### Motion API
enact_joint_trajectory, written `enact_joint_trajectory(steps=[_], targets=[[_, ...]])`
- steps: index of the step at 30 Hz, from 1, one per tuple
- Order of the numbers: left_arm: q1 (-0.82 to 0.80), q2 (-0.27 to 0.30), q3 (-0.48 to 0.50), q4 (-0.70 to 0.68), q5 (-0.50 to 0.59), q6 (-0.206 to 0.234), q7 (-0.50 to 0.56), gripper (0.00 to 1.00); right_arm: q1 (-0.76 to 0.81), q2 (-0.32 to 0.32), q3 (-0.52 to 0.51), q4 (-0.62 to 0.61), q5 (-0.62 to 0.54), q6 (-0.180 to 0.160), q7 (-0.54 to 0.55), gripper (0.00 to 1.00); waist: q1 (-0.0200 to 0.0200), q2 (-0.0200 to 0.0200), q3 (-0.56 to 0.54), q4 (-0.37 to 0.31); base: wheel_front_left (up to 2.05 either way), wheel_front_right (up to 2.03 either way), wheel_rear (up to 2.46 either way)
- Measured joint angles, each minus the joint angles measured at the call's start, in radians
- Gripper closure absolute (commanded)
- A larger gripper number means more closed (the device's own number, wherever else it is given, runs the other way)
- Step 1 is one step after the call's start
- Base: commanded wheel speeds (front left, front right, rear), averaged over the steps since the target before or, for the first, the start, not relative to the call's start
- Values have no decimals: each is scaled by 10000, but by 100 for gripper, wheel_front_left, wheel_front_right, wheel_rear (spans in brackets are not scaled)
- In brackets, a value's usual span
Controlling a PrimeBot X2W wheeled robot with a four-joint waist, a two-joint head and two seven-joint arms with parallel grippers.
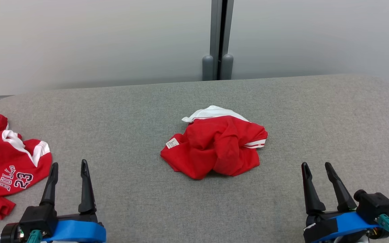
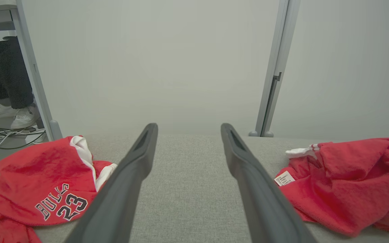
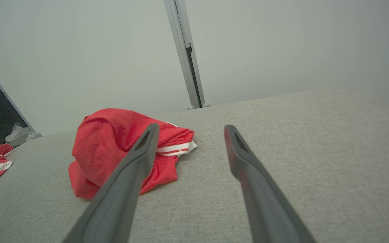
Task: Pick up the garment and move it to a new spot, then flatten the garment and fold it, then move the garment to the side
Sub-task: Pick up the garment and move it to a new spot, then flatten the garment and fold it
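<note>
A grey fabric-covered table (image 1: 194, 209) spans the head view, with a pale partition (image 1: 96, 40) standing behind its far edge.

The garment (image 1: 214, 148), red with white trim, lies crumpled in a heap near the middle of the table, between the two arms and further from the robot than either. Nothing touches it. A second red jersey (image 1: 8, 165), printed "BULLS 23", lies bunched at the table's left edge, just beside the left hand and apart from the central heap. Judging from its place in the middle of the work area, the central heap is the one to be handled.

The left hand (image 1: 69, 163) rests at the lower left, fingers spread and empty. The right hand (image 1: 316, 165) sits at the lower right, likewise spread and holding nothing. Both are well short of the garment.

A small white label (image 1: 172, 142) shows on the heap's left side.

The task appears to be at its very start. No step looks done: the cloth is neither grasped, flattened nor folded. The pick-up, the move to a new spot, the smoothing, the folding and the final shift aside all remain.
</note>
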State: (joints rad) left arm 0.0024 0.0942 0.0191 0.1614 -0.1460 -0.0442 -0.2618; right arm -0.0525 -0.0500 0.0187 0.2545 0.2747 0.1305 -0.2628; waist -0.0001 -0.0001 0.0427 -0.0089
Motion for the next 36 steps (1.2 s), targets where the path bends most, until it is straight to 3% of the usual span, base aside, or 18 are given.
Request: enact_joint_trajectory(steps=[36], targets=[[161, -387, 583, 259, 633, -343, 0, 0, 92, 0, -63, 96, -224, 0, 0, 0, 1, 2, -29, 179, 0, 0, 0]])
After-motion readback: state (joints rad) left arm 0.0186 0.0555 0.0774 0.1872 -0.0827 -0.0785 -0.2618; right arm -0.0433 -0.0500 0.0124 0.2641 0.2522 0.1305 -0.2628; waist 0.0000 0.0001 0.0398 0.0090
